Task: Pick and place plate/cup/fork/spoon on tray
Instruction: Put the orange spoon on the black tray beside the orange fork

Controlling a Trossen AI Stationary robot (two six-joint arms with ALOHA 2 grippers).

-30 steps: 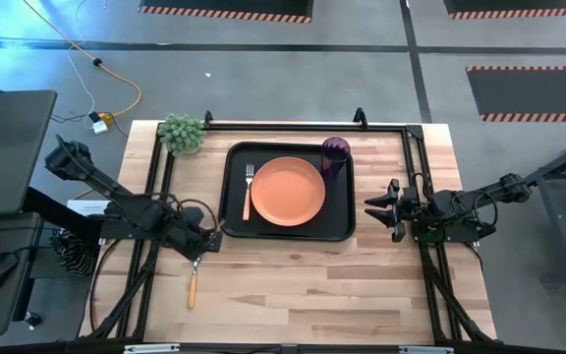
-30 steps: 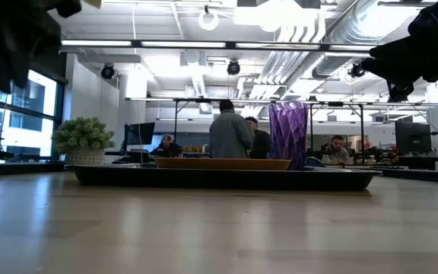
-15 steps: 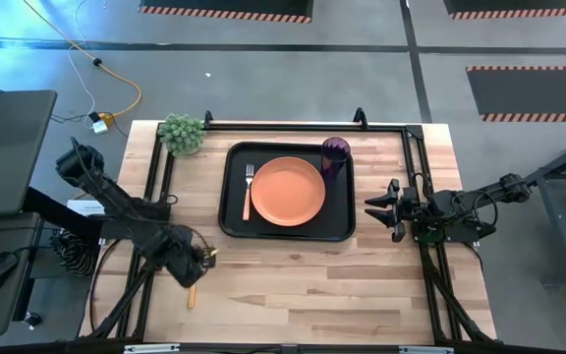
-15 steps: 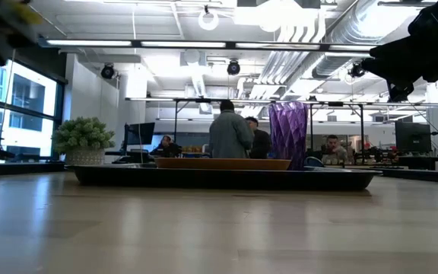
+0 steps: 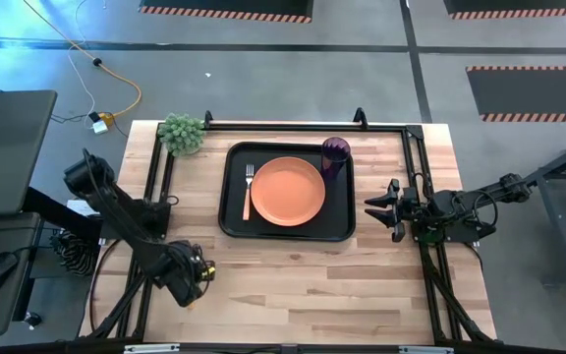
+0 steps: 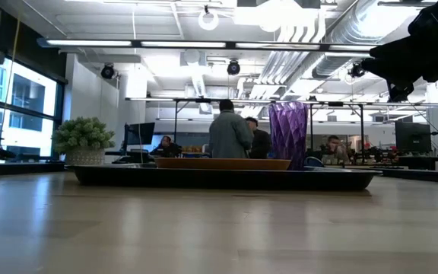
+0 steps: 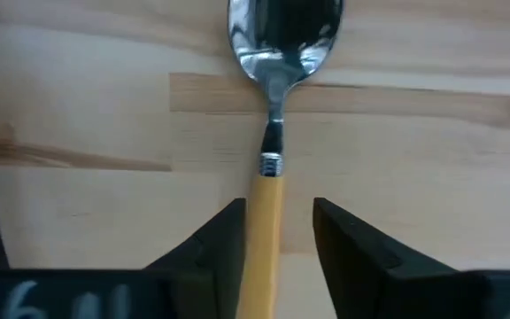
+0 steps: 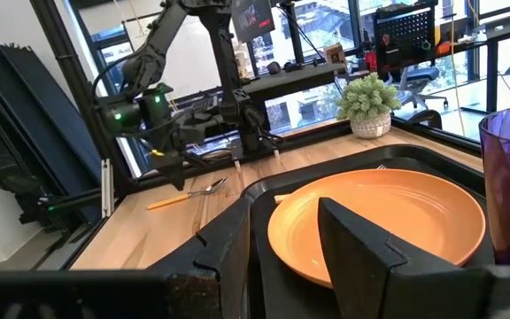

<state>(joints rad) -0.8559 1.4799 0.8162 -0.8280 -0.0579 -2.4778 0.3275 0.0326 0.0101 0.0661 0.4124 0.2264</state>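
The spoon [image 7: 271,133] lies flat on the bare wood near the table's left front, its bowl [image 7: 283,34] toward the tray. My left gripper [image 7: 277,213] is open above the spoon's orange-wood handle [image 7: 264,239], one finger on each side of it. In the high view this gripper [image 5: 193,280] hides the spoon. The black tray [image 5: 234,228] holds the orange plate [image 5: 288,190], the fork [image 5: 249,189] left of the plate, and the purple cup [image 5: 335,152] at its far right corner. My right gripper [image 5: 381,208] is open and empty to the right of the tray.
A small potted plant [image 5: 182,133] stands at the table's far left corner. A black frame rail [image 5: 155,187] runs along the table's left side and another along the right side [image 5: 419,177]. Bare wood [image 5: 312,285] lies between the tray and the near edge.
My left gripper has gone from the tray's near left corner toward the table's near edge and now stands over the spoon's handle. The spoon has stayed where it was.
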